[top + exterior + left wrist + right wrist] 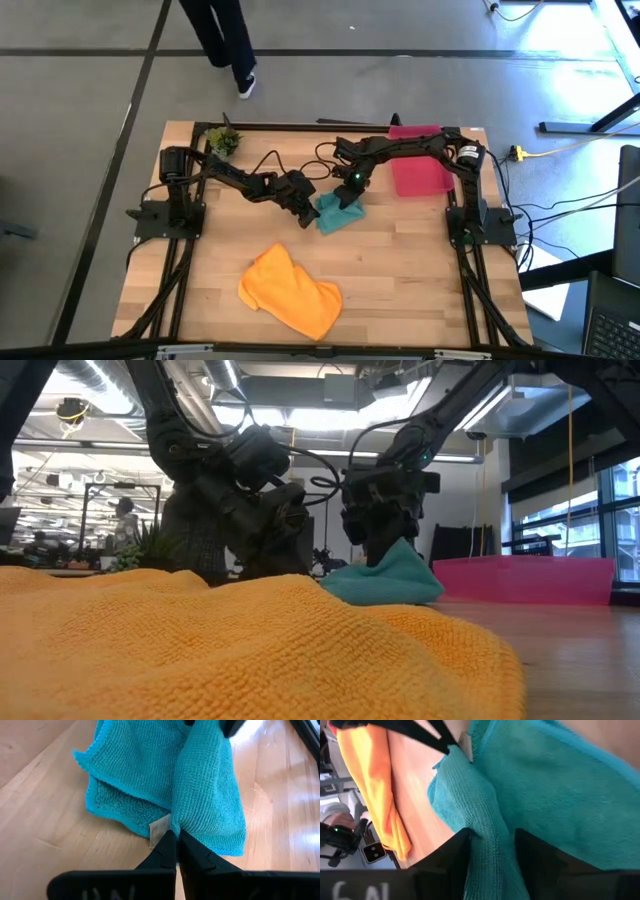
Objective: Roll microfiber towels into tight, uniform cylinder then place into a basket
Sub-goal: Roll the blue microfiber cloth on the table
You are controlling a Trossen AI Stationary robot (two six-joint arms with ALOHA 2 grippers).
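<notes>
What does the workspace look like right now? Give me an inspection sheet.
Surface: wooden table, flat.
Job's things: teal towel bunched mid-table, unrolled; orange towel crumpled at the near edge; pink basket holds no towel.
Clutter: small plant at the far left corner.
Grippers: left gripper shut, pinching the teal towel's edge; right gripper open astride a raised fold.
Cables: black leads looping on the table behind the arms.
Surroundings: a person's legs beyond the table.
</notes>
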